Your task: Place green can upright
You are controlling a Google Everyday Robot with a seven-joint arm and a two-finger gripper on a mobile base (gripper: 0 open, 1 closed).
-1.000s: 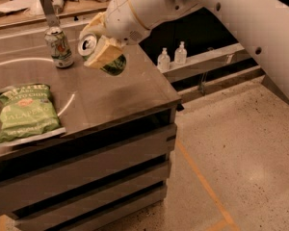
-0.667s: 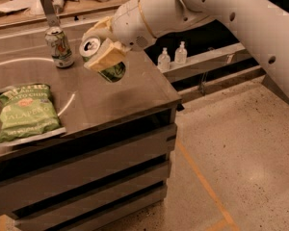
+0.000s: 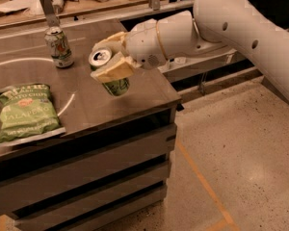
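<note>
the gripper (image 3: 111, 66) is squeezing its fingers (image 3: 116, 70) on the green can (image 3: 118, 86) (it is leaning, silver top tipping toward the whitish can (image 3: 58, 46)), holding it over the surface (image 3: 86, 107), right of the whitish can.

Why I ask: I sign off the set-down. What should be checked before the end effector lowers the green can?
1. Hold: end effector shut on the green can, over the table: ok.
2. Can upright: tilted, silver top towards the camera: not ok.
3. Landing spot: table surface under the can is bare: ok.
4. Room from the other can, standing further back: ok.
5. Room from the chip bag, lying near the front edge: ok.
6. Gap between can bottom and table: cannot tell.
</note>
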